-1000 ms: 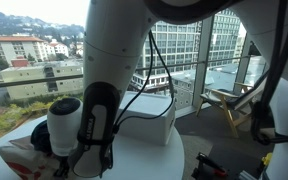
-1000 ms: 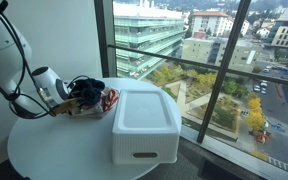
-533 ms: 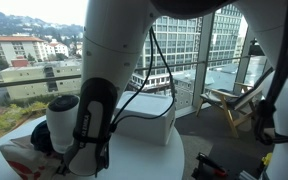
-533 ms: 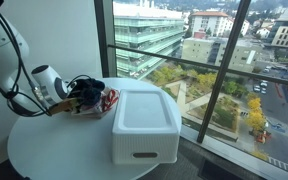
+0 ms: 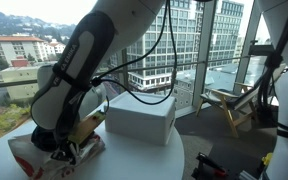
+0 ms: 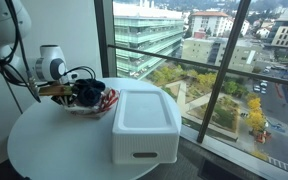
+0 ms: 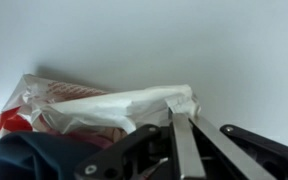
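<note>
The table [image 6: 54, 150] had bare room along its near edge. Farther back on the left, the tool [image 7: 181, 112] pinched the bag [image 7: 94, 105] by its white rim, a dark bundle [image 7: 34, 160] inside. A box [image 6: 144, 120] stood just right.

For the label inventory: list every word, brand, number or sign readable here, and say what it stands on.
No text can be read in any view.
The plastic bag carries red print, too blurred to read.
The white box shows no marking.
The buildings outside the window show no legible signs.
</note>
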### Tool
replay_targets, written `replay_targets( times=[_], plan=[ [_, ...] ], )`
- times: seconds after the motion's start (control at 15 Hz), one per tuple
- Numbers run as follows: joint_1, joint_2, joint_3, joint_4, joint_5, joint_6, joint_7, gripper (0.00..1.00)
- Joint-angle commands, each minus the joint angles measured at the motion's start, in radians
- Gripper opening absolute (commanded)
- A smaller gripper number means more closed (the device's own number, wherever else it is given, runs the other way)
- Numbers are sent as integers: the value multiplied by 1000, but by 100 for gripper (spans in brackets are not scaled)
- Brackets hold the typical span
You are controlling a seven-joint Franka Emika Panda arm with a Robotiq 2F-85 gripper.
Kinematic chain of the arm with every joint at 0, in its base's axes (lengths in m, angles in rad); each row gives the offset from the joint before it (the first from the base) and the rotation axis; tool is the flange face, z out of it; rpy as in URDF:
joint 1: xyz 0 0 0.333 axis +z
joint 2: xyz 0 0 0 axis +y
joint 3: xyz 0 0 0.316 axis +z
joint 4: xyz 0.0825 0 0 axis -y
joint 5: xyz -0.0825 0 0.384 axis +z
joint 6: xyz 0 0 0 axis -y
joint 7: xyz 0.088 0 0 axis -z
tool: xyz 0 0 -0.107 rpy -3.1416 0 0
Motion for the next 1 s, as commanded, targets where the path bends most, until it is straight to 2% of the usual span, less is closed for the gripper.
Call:
replay_targets(
  times=[0.0, 0.27, 0.47, 0.6, 0.93],
  plan=[
    [-121, -62, 119, 50, 131, -205, -84, 0],
    [-164, -83, 160, 141, 215, -444, -133, 0],
    [-169, -94, 168, 208, 241, -571, -158, 0],
    [-159, -103, 168, 250, 239, -633, -161, 0],
    [-129, -138, 184, 337, 219, -665, -163, 0]
  ],
)
